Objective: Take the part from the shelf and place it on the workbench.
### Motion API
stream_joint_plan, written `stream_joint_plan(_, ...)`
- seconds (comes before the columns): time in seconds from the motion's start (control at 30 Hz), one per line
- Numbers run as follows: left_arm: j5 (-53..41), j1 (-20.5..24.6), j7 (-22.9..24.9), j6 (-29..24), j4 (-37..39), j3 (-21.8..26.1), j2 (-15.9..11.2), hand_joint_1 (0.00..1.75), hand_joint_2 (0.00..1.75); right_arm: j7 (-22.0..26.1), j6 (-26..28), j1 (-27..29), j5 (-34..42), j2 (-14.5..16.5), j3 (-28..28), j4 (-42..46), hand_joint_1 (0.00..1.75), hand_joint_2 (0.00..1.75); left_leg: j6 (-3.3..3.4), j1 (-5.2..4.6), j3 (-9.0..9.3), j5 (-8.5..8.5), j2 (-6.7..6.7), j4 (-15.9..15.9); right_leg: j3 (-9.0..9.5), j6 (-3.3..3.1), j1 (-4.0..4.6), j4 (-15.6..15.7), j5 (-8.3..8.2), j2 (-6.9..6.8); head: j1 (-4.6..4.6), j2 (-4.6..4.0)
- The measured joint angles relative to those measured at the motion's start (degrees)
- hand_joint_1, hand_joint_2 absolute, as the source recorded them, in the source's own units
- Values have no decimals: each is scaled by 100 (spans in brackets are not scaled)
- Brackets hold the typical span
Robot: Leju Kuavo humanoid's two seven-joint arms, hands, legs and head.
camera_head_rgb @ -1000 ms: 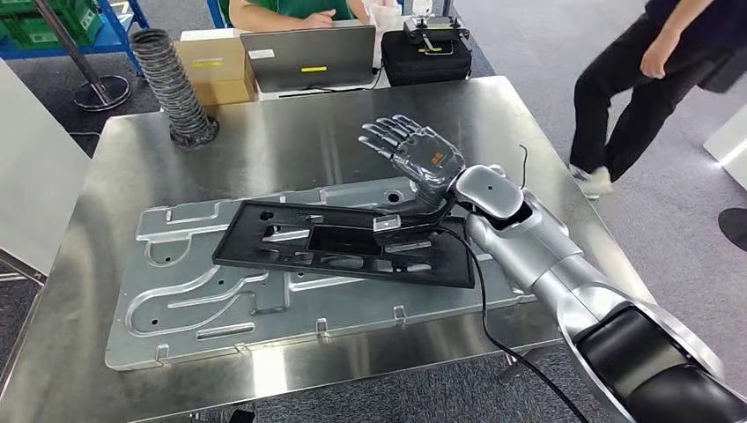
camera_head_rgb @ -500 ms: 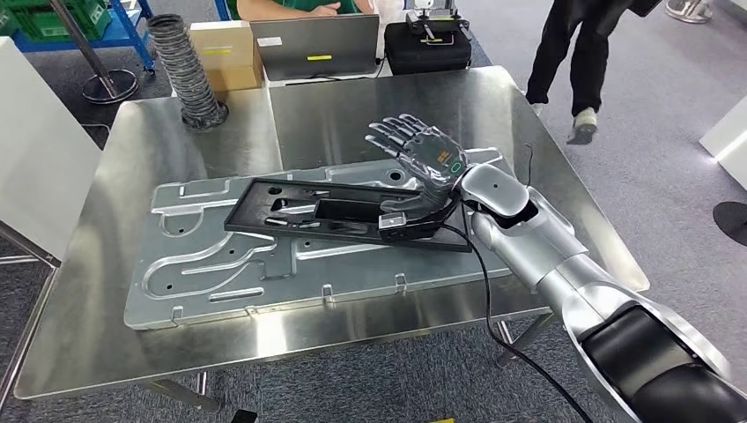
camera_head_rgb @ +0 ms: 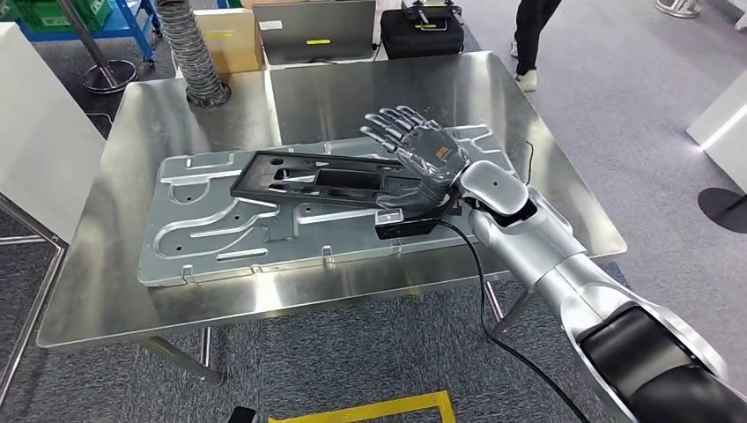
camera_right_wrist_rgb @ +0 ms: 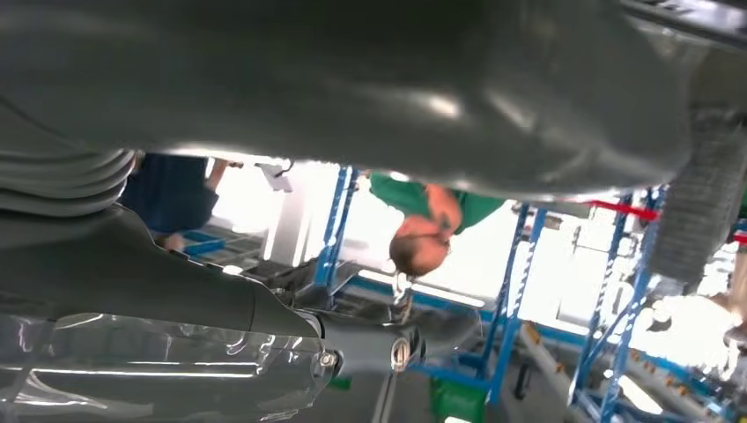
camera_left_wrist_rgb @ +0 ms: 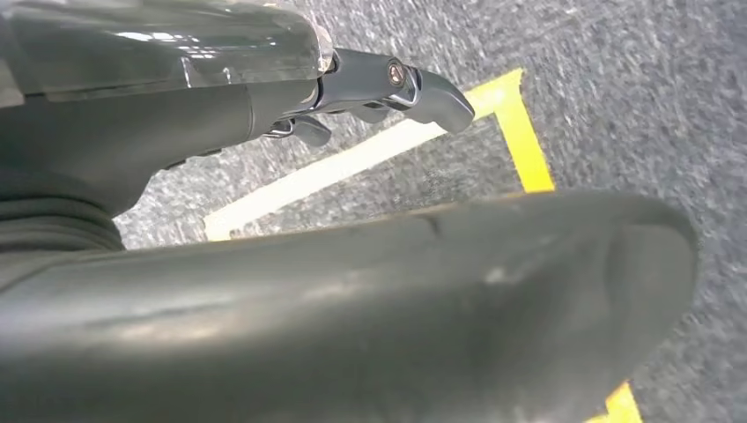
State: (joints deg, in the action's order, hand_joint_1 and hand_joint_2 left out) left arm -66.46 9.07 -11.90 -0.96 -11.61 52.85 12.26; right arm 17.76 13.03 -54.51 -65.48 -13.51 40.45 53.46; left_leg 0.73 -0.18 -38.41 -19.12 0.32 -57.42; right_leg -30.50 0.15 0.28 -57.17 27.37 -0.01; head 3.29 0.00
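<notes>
The part, a long black frame (camera_head_rgb: 308, 181) with cut-outs, lies flat on a silver pressed-metal plate (camera_head_rgb: 220, 242) on the steel workbench (camera_head_rgb: 132, 300). My right hand (camera_head_rgb: 418, 150) is over the frame's right end, its fingers spread and holding nothing. Whether the palm touches the frame I cannot tell. The right wrist view shows that hand (camera_right_wrist_rgb: 176, 352) close up. My left hand (camera_left_wrist_rgb: 379, 88) hangs over the grey floor with nothing in it, its thumb sticking out.
At the workbench's far edge stand a ribbed hose (camera_head_rgb: 194, 53), a cardboard box (camera_head_rgb: 231, 40), a laptop (camera_head_rgb: 317, 31) and a black case (camera_head_rgb: 421, 35). A person's legs (camera_head_rgb: 533, 35) are at the far right. Yellow floor tape (camera_head_rgb: 370, 410) runs below the near edge.
The whole picture has shifted: the camera has drawn back, so the workbench looks farther and its near edge and the floor show. The person at the right has walked away. The frame lies still.
</notes>
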Motion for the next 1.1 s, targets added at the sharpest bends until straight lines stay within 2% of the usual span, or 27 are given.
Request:
stream_joint_plan(0.03, 2, 3, 2, 3, 0, 0, -1, 0, 0, 0, 5, -4, -2, 0, -1, 2, 0, 0, -34, 3, -28, -36, -7, -18, -22, -39, -11, 50, -72, -10, 0, 0)
stream_joint_plan(0.07, 4, 5, 5, 7, 0, 0, -2, 0, 0, -1, 11, -3, -8, 0, -1, 3, 0, 0, -65, 2, -79, -179, -15, -119, -68, -79, -28, 90, -162, -23, 0, 0)
stream_joint_plan(0.1, 10, 6, 7, 9, 0, 0, -3, 0, 0, -2, 20, -3, -17, 0, 0, 4, 0, 0, -92, 6, -156, -425, -21, -332, -132, -105, -47, 126, -253, -34, 0, 0)
stream_joint_plan(0.17, 27, 12, 10, 10, 0, 0, -4, 0, 0, -16, 36, -4, -36, -24, 1, 5, 0, 0, -139, 39, -327, -1018, -24, -1041, -312, -127, -48, 129, -408, -46, 1, 0)
stream_joint_plan(0.2, 37, 16, 9, 10, 0, 0, -5, 0, 0, -24, 41, 0, -45, -47, 3, 5, 0, 0, -165, 55, -370, -1177, -23, -1387, -413, -121, -48, 122, -483, -52, 1, 0)
stream_joint_plan(0.23, 43, 21, 9, 10, 0, 0, -7, 0, 0, -31, 43, 6, -51, -74, 7, 5, 0, 0, -188, 70, -350, -1200, -22, -1612, -518, -113, -51, 112, -558, -59, 1, 0)
stream_joint_plan(0.27, 47, 26, 9, 10, 0, 0, -9, 0, 0, -33, 45, 11, -57, -96, 10, 5, 0, 0, -208, 84, -244, -1102, -21, -1661, -627, -100, -56, 97, -632, -64, 1, 0)
stream_joint_plan(0.33, 52, 44, 10, 10, 0, 0, -16, 0, 0, -36, 46, 14, -67, -117, 16, 7, 0, 0, -226, 109, 232, -852, -17, -1215, -833, -56, -69, 38, -762, -66, 1, 0)
stream_joint_plan(0.4, 60, 77, 13, 10, -1, -1, -21, 0, 0, -43, 51, 3, -88, -132, 8, 28, 0, 0, -191, 98, 789, -942, -23, -463, -979, 12, -67, -37, -867, -68, 1, 0)
stream_joint_plan(0.43, 63, 90, 17, 10, -2, -2, -22, 0, 0, -49, 56, -8, -104, -139, 3, 38, 0, 0, -153, 85, 936, -1034, -33, -219, -1011, 50, -64, -58, -919, -73, 1, 0)
stream_joint_plan(0.47, 67, 98, 22, 10, -2, -2, -25, 0, 0, -55, 62, -17, -118, -145, -2, 47, 0, 0, -106, 65, 980, -1081, -43, -98, -1025, 88, -66, -53, -977, -79, 0, 0)
stream_joint_plan(0.53, 70, 92, 36, 10, -2, -2, -28, 0, 0, -62, 72, -23, -135, -139, -1, 44, 0, 0, -8, 57, 901, -973, -43, -83, -1041, 159, -90, -19, -1053, -79, 0, 0)
stream_joint_plan(0.57, 74, 89, 40, 10, -2, -2, -28, 0, 0, -66, 76, -19, -138, -132, 2, 41, 0, 0, 36, 59, 852, -890, -31, -73, -1081, 191, -104, -77, -949, -71, 1, 0)
stream_joint_plan(0.6, 78, 88, 44, 10, -2, -2, -28, 0, 0, -71, 81, -17, -140, -125, 4, 37, 0, 0, 75, 67, 784, -801, -20, -59, -1152, 220, -113, -251, -719, -60, 1, 0)
stream_joint_plan(0.67, 84, 91, 48, 10, -2, -2, -28, 0, 0, -100, 105, -16, -155, -113, 5, 28, 0, 0, 118, 69, 594, -627, -8, -56, -1341, 262, -120, -939, -59, -47, 1, 0)
stream_joint_plan(0.7, 84, 92, 52, 10, -2, -2, -29, 0, 0, -124, 129, -6, -172, -105, 5, 23, 0, 0, 125, 66, 485, -548, -8, -60, -1410, 274, -120, -1325, 166, -44, 1, 0)
stream_joint_plan(0.73, 84, 92, 56, 10, -2, -2, -29, 0, 0, -151, 158, 21, -196, -98, 5, 20, 0, 0, 122, 64, 376, -467, -8, -64, -1414, 279, -120, -1612, 245, -42, 1, 0)
stream_joint_plan(0.77, 80, 92, 60, 11, -2, -3, -30, 0, 0, -178, 193, 60, -217, -93, 3, 17, 0, 0, 115, 63, 270, -390, -8, -68, -1332, 275, -119, -1730, 192, -39, 1, 0)
stream_joint_plan(0.8, 70, 92, 64, 13, -2, -4, -30, 0, 0, -202, 229, 103, -234, -90, -3, 16, 0, 0, 105, 60, 169, -313, -8, -69, -1145, 257, -115, -1650, 71, -35, 1, 0)
stream_joint_plan(0.83, 58, 95, 69, 17, -2, -7, -29, 0, 0, -220, 261, 139, -244, -90, -15, 19, 0, 0, 92, 58, 80, -238, -9, -72, -860, 222, -106, -1385, -28, -26, 1, 0)
stream_joint_plan(0.87, 45, 99, 75, 22, -2, -11, -26, 0, 0, -232, 287, 163, -247, -90, -37, 28, 0, 0, 74, 49, 9, -172, -10, -77, -495, 171, -85, -980, -21, -17, 1, 0)
stream_joint_plan(0.9, 33, 105, 83, 26, -2, -18, -22, 0, 0, -239, 316, 178, -249, -90, -69, 46, 0, 0, 52, 44, -41, -109, -8, -79, -172, 130, -65, -569, 53, -13, 2, 0)
stream_joint_plan(0.93, 22, 112, 90, 28, -2, -27, -20, 0, 0, -242, 339, 191, -250, -87, -104, 66, 0, 0, 23, 46, -67, -45, -4, -70, 50, 92, -40, -258, 136, -10, 2, 0)
stream_joint_plan(0.97, 12, 118, 96, 29, -2, -37, -17, 0, 0, -245, 357, 212, -255, -84, -134, 84, 0, 0, -14, 52, -79, 18, 1, -49, 164, 64, -17, -67, 195, -11, 2, 0)
stream_joint_plan(1.03, -2, 121, 105, 30, -2, -49, -19, 0, 0, -246, 376, 288, -270, -79, -175, 98, 0, 0, -90, 69, -89, 107, 4, 6, 127, 14, -12, 27, 92, -28, 2, 0)
stream_joint_plan(1.07, -5, 120, 109, 30, -2, -51, -20, 0, 0, -246, 378, 330, -281, -79, -183, 101, 0, 0, -121, 72, -121, 26, -1, -34, 88, -21, -24, 58, 18, -40, 2, 0)
stream_joint_plan(1.1, -7, 116, 111, 31, -2, -52, -22, 0, 0, -246, 380, 368, -290, -79, -190, 108, 0, 0, -145, 72, -179, -167, -6, -172, 31, -54, -39, 88, -69, -52, 2, 0)
